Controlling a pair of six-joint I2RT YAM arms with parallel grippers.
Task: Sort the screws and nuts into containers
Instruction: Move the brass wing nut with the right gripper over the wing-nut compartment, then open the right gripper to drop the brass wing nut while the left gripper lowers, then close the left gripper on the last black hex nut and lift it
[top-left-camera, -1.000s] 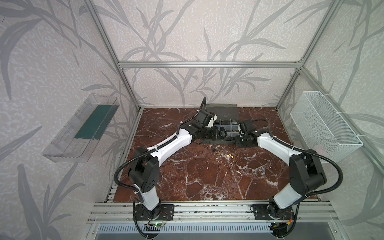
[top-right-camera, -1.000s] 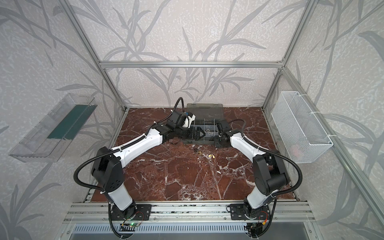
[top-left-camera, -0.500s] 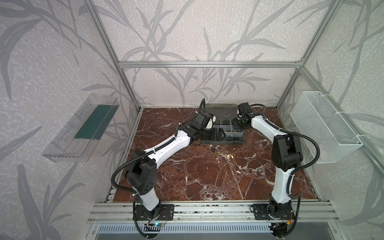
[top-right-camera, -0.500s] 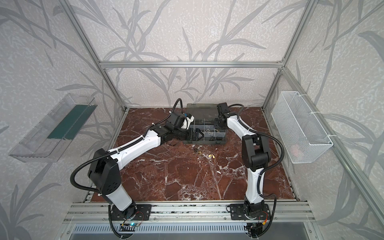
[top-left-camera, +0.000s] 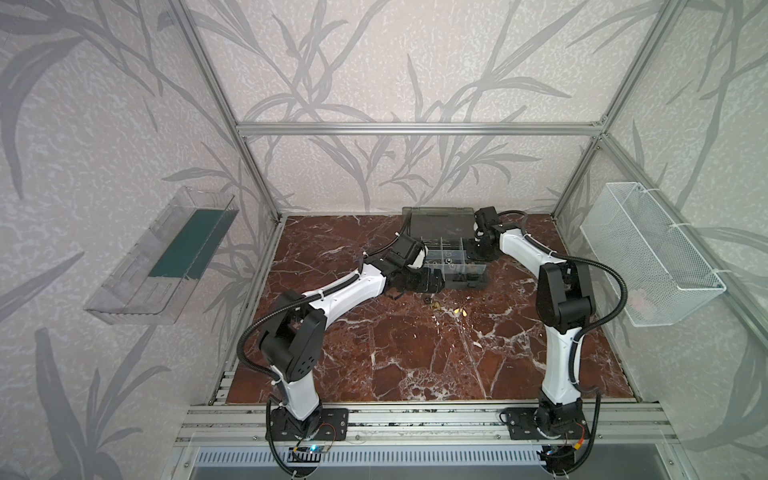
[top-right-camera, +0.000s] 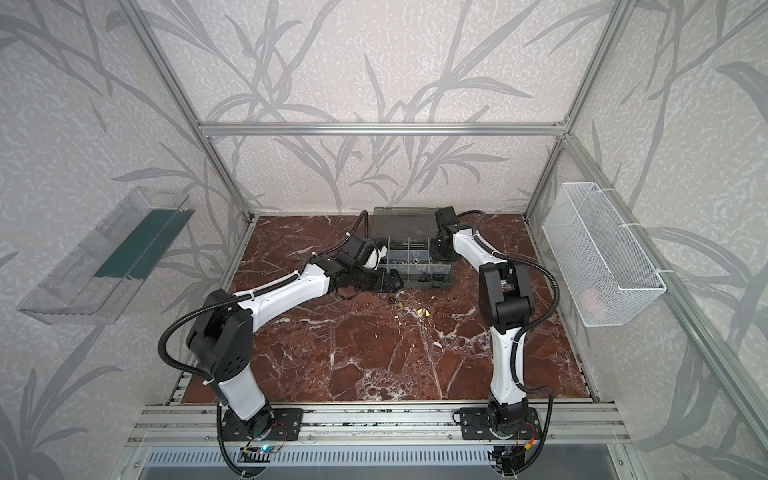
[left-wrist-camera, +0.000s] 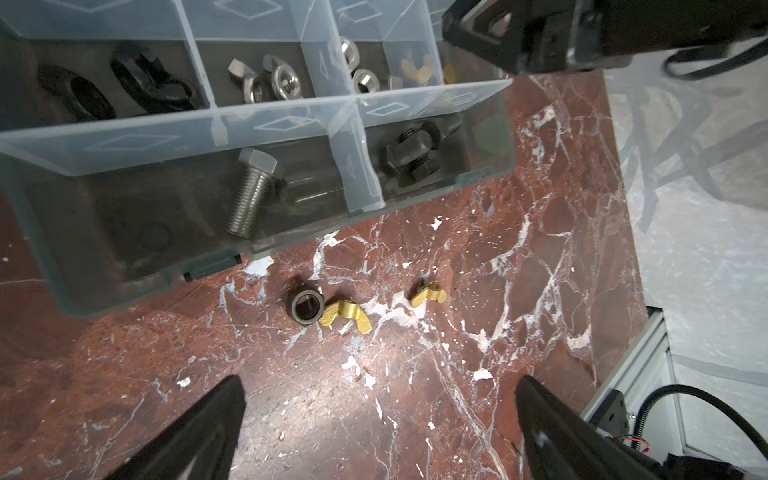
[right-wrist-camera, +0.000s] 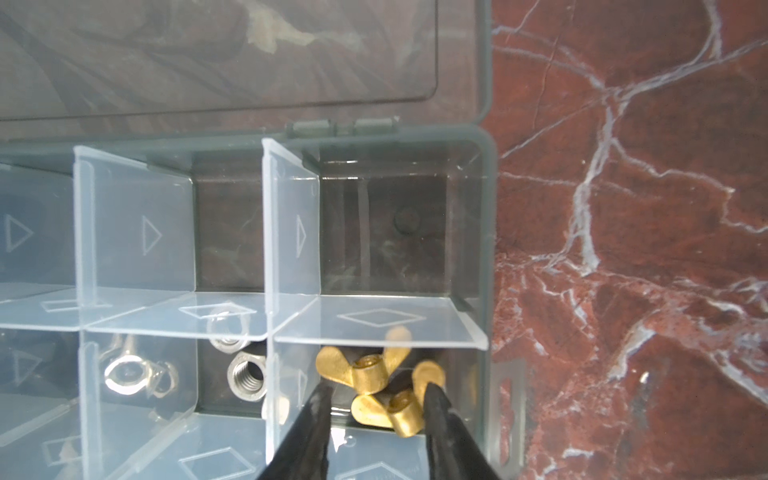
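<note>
- Left wrist view: the left gripper (left-wrist-camera: 378, 384) hangs over the marble table (left-wrist-camera: 415, 415) just near of the organiser case (left-wrist-camera: 124, 266). Its jaws are spread to their widest, gripping nothing and touching nothing.
- Loose stock lies on the marble ahead of it, beside the case's near wall. A black nut (left-wrist-camera: 306, 306) touches a brass wing nut (left-wrist-camera: 345, 316), and a second wing nut (left-wrist-camera: 430, 294) lies to the right, apart from both.
- Handling, as judged: these are small, rigid, light metal pieces, likely to skid or roll on polished stone. Take the black nut across opposite flats and a wing nut across its two wings. The touching pair may shift together if either is nudged.
- Case, sorted so far: the near row holds a silver bolt (left-wrist-camera: 251, 195) and, to its right, black bolts (left-wrist-camera: 411, 156). The row behind holds black nuts (left-wrist-camera: 83, 93), then silver nuts (left-wrist-camera: 270, 81), then brass pieces (left-wrist-camera: 417, 70) at the right end. Its lid (right-wrist-camera: 208, 50) lies open on the far side.
- Right wrist view: the right gripper (right-wrist-camera: 376, 399) sits inside that right-end compartment, jaws partly parted. A boxed wing nut (right-wrist-camera: 401, 411) lies between the fingers. One finger (right-wrist-camera: 444, 432) appears to touch a wing and the other stands clear, so I judge the nut to be lying free, not clamped. A neighbouring wing nut (right-wrist-camera: 361, 370) rests just beside it on the compartment floor.
</note>
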